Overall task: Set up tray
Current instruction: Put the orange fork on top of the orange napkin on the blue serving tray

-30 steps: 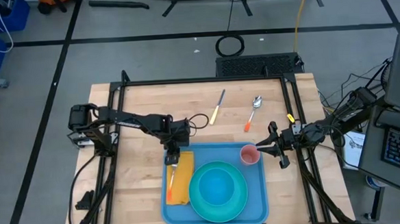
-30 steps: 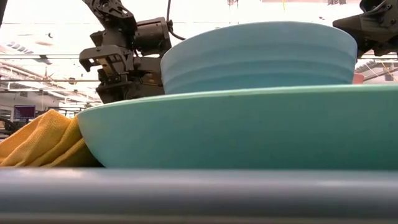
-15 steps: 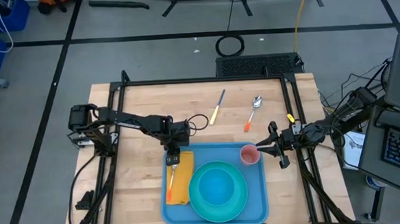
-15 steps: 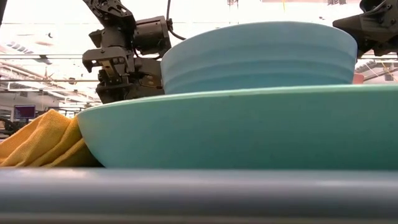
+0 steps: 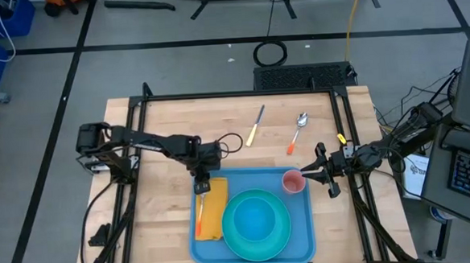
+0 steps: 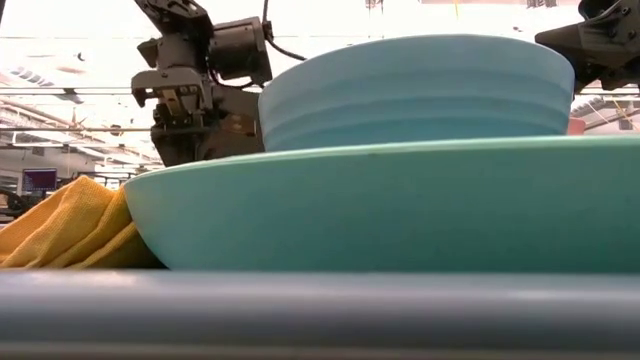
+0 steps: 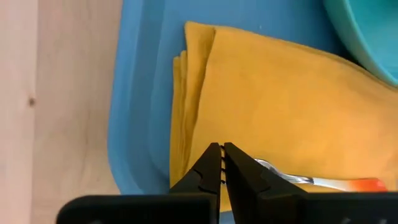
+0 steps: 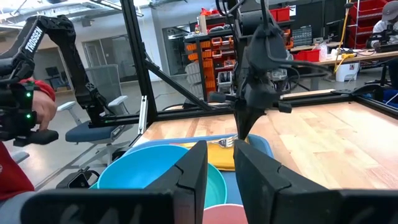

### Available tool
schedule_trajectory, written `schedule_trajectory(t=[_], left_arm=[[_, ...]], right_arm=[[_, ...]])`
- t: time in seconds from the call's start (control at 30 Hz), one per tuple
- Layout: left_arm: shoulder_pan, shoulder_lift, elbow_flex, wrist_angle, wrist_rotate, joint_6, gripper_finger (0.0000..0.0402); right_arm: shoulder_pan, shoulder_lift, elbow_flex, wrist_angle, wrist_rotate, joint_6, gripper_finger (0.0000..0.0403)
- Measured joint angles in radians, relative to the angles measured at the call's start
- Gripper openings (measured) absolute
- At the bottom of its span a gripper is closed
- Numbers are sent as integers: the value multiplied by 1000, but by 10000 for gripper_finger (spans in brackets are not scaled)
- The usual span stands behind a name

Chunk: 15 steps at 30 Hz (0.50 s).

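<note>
txt: "TROSSEN" | on: robot arm (image 8: 38,38) | other: none legible

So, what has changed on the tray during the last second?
The left gripper has lifted slightly off the napkin, fingers nearly shut at the fork's head; the fork lies there. The right gripper stays at the pink cup. Tray, plate unchanged.

The blue tray (image 5: 301,237) holds a turquoise plate (image 5: 257,224), with a yellow napkin (image 5: 213,213) beside it and what seems a pink cup (image 5: 293,181) at the tray's far corner.
</note>
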Motion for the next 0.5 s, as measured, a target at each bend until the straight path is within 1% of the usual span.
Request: schedule_trajectory(t=[0.1, 0.2, 0.33, 0.43, 0.5], left_arm=[[-5, -37, -1, -10, -26, -9, 9], [-13, -71, -7, 13, -22, -4, 6], [-14, -73, -36, 18, -19, -27, 18], [-17, -73, -64, 24, -17, -42, 7], [-17, -73, -81, 58, -15, -59, 8]], right_arm=[[0, 0, 0, 0, 0, 0, 73], [0, 0, 0, -1, 0, 0, 73], [0, 0, 0, -1, 0, 0, 73], [0, 0, 0, 0, 0, 0, 73], [0, 0, 0, 0, 0, 0, 73]])
